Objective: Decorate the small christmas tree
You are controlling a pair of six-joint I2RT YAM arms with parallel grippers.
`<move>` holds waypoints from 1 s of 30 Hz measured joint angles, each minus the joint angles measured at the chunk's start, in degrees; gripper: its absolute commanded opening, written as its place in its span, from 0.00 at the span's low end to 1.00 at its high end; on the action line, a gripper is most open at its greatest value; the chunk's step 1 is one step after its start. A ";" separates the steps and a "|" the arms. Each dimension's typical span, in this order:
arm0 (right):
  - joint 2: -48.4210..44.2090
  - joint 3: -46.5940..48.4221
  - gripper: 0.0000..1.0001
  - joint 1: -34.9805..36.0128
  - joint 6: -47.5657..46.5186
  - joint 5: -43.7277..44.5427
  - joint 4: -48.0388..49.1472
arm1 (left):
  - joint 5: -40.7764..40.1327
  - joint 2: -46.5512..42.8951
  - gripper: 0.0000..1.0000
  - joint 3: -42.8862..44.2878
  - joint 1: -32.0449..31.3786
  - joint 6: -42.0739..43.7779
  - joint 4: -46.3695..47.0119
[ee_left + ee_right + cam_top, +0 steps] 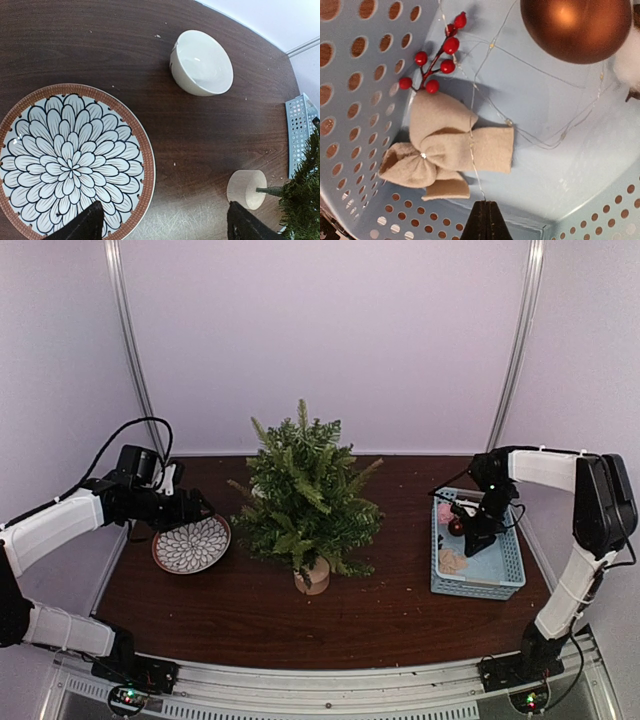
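The small christmas tree (305,490), bushy green on a pale wooden stump (246,189), stands mid-table. My right gripper (486,220) is down inside the blue basket (505,580), jaws shut on a thin wire string of lights (485,65) that runs over a beige felt bow (445,150). Also in the basket lie a red berry sprig (437,55) and a bronze ball (575,27). Left of the tree my left gripper (165,225) hovers open and holds nothing, between a flower-patterned plate (70,160) and the stump.
A white bowl (202,62) sits on the table beyond the plate. The perforated basket wall (350,75) closes in on my right gripper on the left and below. Something white and fluffy (627,65) lies beside the bronze ball in the basket.
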 measured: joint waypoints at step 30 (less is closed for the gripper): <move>-22.93 23.65 0.00 0.00 19.17 -15.87 1.05 | -0.50 -9.07 0.79 16.74 -0.48 4.20 -0.90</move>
